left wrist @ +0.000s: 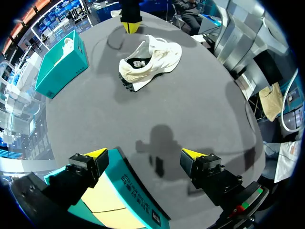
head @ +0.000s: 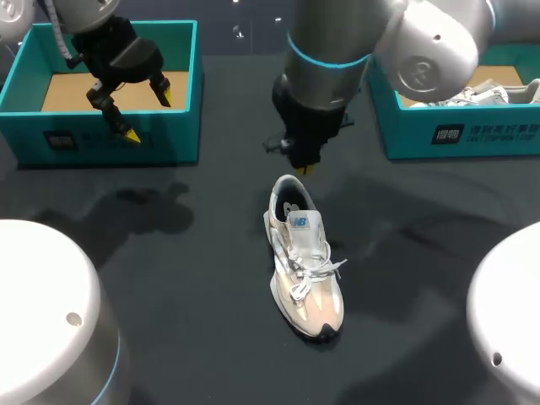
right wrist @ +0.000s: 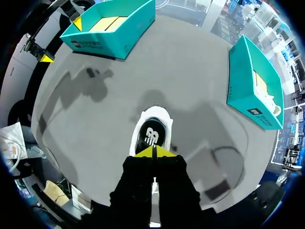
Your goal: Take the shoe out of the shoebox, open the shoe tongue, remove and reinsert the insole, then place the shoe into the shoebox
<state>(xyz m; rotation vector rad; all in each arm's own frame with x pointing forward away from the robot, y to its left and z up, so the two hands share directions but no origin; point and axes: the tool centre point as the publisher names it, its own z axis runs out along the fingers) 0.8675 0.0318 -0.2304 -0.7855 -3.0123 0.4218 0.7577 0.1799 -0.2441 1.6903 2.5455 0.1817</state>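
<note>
A white and beige sneaker (head: 304, 266) lies on the dark table, out of any box, with its toe toward the near edge and its laces loose. My right gripper (head: 302, 167) hovers just above the heel. In the right wrist view its yellow tips (right wrist: 153, 151) are pressed together with nothing between them, over the shoe's dark insole (right wrist: 151, 134). My left gripper (head: 143, 110) hangs open over the front wall of the empty teal shoebox (head: 110, 139) at the back left. In the left wrist view the gripper (left wrist: 145, 155) is wide apart above that box's rim (left wrist: 126, 193), with the shoe (left wrist: 150, 62) far ahead.
A second teal box (head: 456, 126) at the back right holds white paper or another shoe. The robot's two white bases (head: 42, 312) (head: 510, 312) stand at the near corners. Bare dark tabletop lies around the sneaker.
</note>
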